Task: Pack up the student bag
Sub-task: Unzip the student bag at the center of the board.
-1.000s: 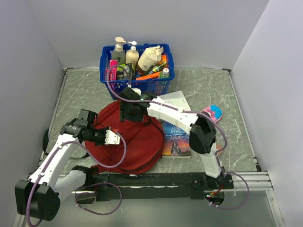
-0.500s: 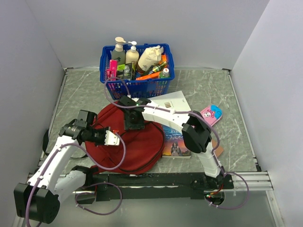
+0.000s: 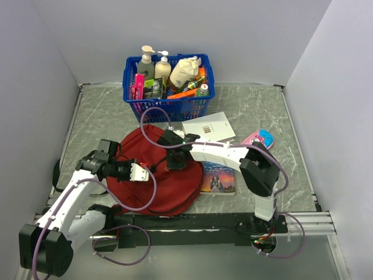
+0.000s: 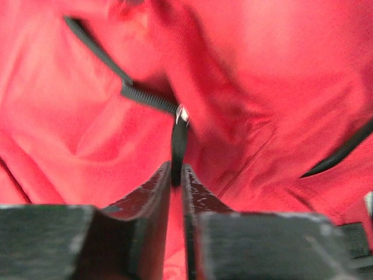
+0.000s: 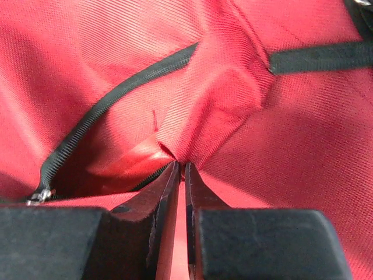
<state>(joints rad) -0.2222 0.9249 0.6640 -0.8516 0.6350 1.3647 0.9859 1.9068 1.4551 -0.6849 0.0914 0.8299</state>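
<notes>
Well, starting down-left of the blue basket (image 3: 168, 108), a strip of bare marble table (image 3: 87, 122) runs along the left wall, and a black strap (image 3: 56, 175) hangs at that edge. Next over, the left gripper (image 3: 140, 172) sits low on the student bag (image 3: 175, 189), its fingers (image 4: 152, 189) pressed close together with a black zipper pull (image 4: 178, 143) nipped between the tips, the pull standing straight up out of the gap. The bag itself lies flat just in front of the basket, between it and the arm bases, its far rim close to the basket's front wall. Its outline is rounded, a touch longer from basket to bases than across, and I cannot tell which end is the top. A black zipper (image 5: 105, 111) curves across the red cloth in the right wrist view. Toward the side under the basket's right half, the right gripper (image 3: 175, 158) is down on the bag's upper surface, its fingers (image 5: 157, 198) nearly together and pinching a raised fold of the fabric. Further right, a white book (image 3: 207, 126) lies in front of the basket's right corner, and a book with a painted cover (image 3: 218, 178) pokes out beside the bag's edge, touching it. A pink and blue case (image 3: 261, 138) lies beyond those, and from there the marble is open to the right wall.
</notes>
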